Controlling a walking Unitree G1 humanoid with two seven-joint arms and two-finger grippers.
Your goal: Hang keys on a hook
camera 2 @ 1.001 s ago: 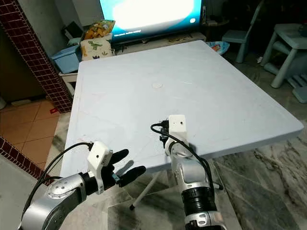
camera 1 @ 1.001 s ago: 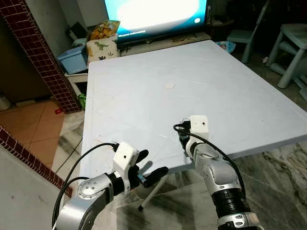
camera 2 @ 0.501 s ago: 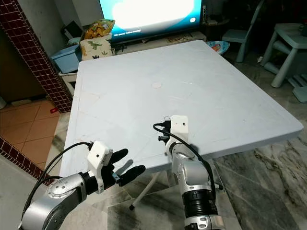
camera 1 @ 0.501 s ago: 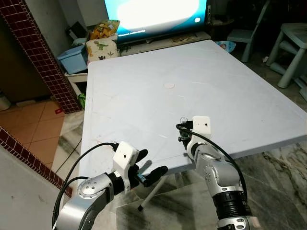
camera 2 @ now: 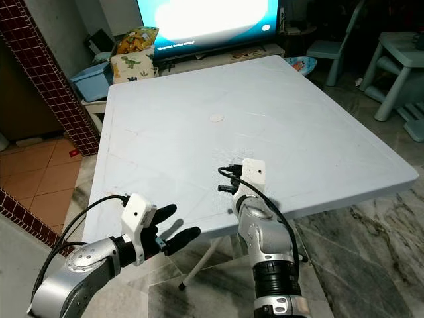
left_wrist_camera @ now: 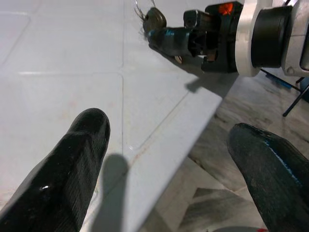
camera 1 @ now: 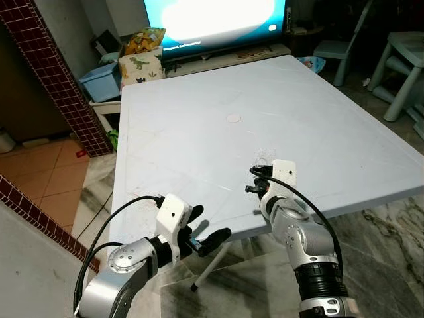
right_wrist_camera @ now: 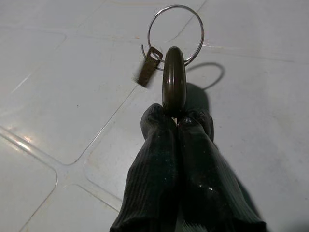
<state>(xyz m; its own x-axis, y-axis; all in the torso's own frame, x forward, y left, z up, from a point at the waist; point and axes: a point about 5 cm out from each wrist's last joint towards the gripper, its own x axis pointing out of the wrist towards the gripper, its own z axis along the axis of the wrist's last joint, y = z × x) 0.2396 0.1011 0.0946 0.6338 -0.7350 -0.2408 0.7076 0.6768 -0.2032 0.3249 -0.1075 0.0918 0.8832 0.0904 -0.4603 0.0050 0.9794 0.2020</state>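
My right gripper is shut on a dark key just above the white table, near its front edge. A silver ring and a second small key hang off the held key. In the left eye view the right gripper sits at the table's near middle, with the ring faint beyond it. My left gripper is open, low and to the left, just off the table's front edge. The left wrist view looks between its fingers at the keys.
A small round disc lies mid-table. Behind the table are a lit TV, a dinosaur-print cushion and a blue bin. A brick column stands left and pale blue child furniture right. A table leg slants below.
My right gripper has shifted a little to the right over the table, carrying the keys with it. The left arm has hardly moved.
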